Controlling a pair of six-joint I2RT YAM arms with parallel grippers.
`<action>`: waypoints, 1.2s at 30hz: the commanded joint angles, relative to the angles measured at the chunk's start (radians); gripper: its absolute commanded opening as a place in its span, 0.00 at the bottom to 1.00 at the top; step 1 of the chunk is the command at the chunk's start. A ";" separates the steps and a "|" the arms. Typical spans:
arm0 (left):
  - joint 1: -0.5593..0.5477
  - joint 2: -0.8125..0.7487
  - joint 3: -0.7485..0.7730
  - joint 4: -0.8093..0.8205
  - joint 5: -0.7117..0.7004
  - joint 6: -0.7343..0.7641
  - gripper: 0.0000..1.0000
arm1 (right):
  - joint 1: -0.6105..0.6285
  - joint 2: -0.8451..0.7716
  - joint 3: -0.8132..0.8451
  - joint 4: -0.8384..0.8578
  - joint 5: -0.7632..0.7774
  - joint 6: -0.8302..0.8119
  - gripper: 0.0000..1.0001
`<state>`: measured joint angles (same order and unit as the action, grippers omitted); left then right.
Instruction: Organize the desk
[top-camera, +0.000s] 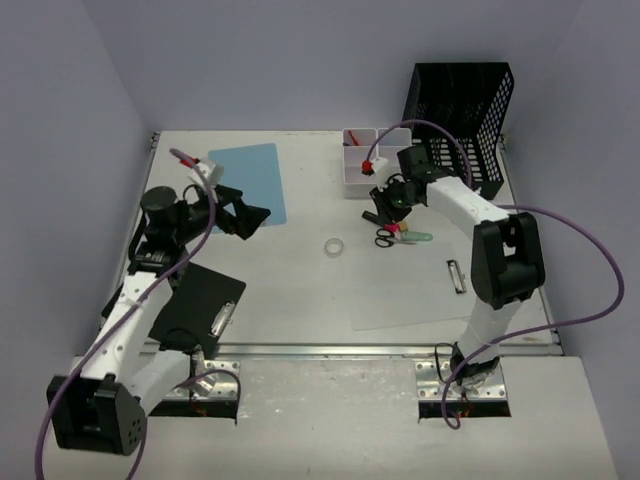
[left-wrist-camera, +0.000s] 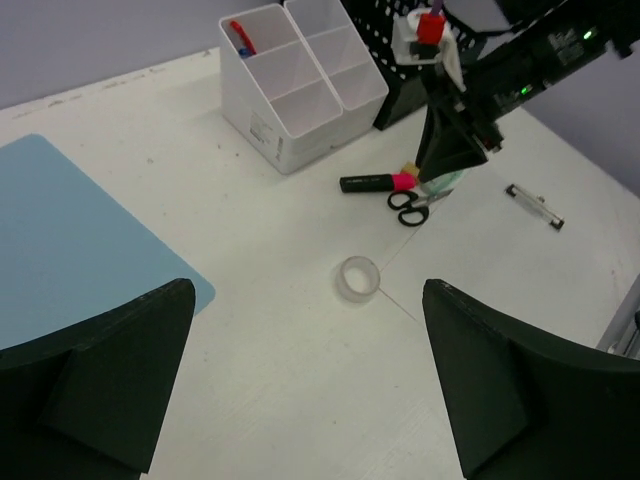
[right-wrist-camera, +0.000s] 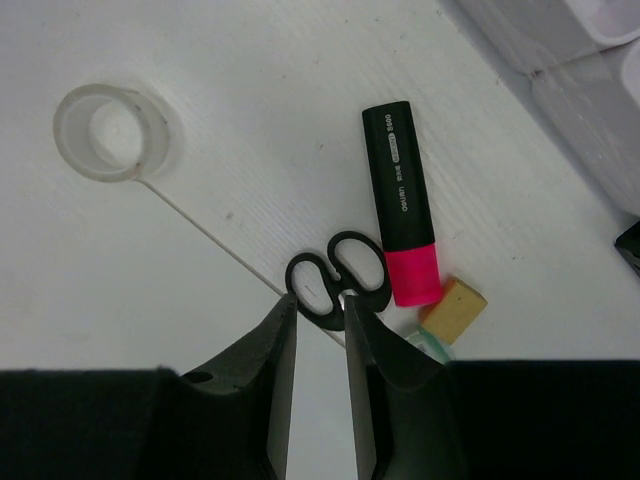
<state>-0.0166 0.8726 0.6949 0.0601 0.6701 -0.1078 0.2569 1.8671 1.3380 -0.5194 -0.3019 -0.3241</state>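
Looking down from the overhead camera, I see the desk (top-camera: 300, 275) filling the workspace, off-white, with a metal rail along its near edge above the arm bases. A black mesh file rack (top-camera: 470, 100) stands at its far right corner. A blue mat (top-camera: 245, 180) lies flat at the far left, and a pale sheet of paper (top-camera: 420, 295) lies near the right arm. A black clipboard (top-camera: 200, 300) sits at the near left, partly under the left arm.

The left gripper (left-wrist-camera: 305, 330) hangs above bare desk beside the mat, its fingers spread wide apart with nothing between them. The right gripper (right-wrist-camera: 318, 310) is low over the desk, just in front of the white compartment bins (left-wrist-camera: 280, 130). Its fingers are drawn close with only a narrow slit between them. The tips are still above the black scissors (right-wrist-camera: 338, 280), not around a handle loop.

A red pen (left-wrist-camera: 242, 37) stands in a rear compartment of the bins. A black highlighter (right-wrist-camera: 400, 200) with a pink end lies just beside the scissors handles. A metal clip (top-camera: 456, 275) rests on the paper. A clear tape roll (right-wrist-camera: 160, 135) lies flat, apart from the scissors. A small tan block (right-wrist-camera: 453, 308) lies at the highlighter's pink end.
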 joint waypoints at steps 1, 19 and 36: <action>-0.078 0.144 0.083 0.017 0.040 0.241 0.95 | -0.024 -0.111 -0.028 0.009 -0.048 0.057 0.27; -0.172 0.488 0.357 0.018 0.106 0.264 0.87 | -0.067 -0.017 -0.105 0.189 0.020 0.040 0.32; -0.172 0.353 0.265 -0.118 0.100 0.327 0.93 | -0.110 0.082 -0.062 0.240 -0.052 -0.073 0.37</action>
<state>-0.1776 1.2644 0.9642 -0.0540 0.7605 0.1806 0.1535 1.9335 1.2331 -0.2935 -0.3157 -0.3477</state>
